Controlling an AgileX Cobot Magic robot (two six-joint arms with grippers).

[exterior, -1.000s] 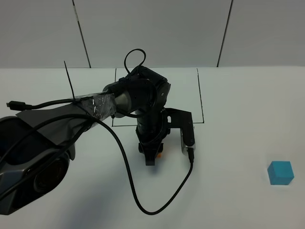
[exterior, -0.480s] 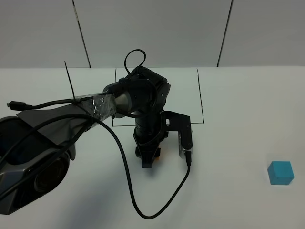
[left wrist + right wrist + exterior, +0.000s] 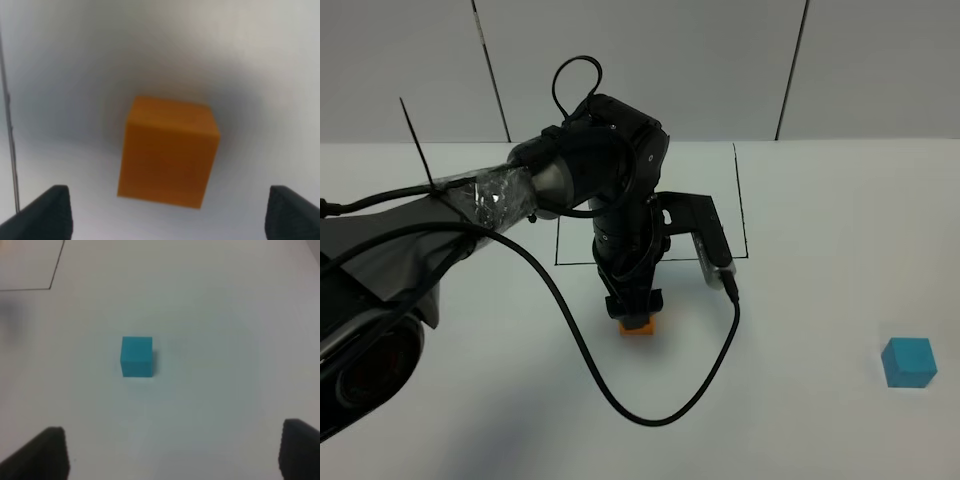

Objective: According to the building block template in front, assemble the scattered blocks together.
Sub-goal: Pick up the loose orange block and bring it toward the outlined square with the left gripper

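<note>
The orange cube sits on the white table just in front of the black-lined rectangle. My left gripper hangs right over it. In the left wrist view the orange cube rests on the table between the two fingertips of the left gripper, which is open and does not touch it. The cyan-blue cube lies alone at the far right. In the right wrist view it lies ahead of my open, empty right gripper. The template pair is not visible; my left arm covers much of the rectangle.
The left arm's black cable loops over the table in front of the orange cube. The wrist camera bracket sticks out to the right of the left arm. White wall panels stand behind the table.
My left arm has risen and shifted slightly left. The orange cube, earlier almost hidden under the gripper, now shows on the table below it. The cyan-blue cube has not moved.
</note>
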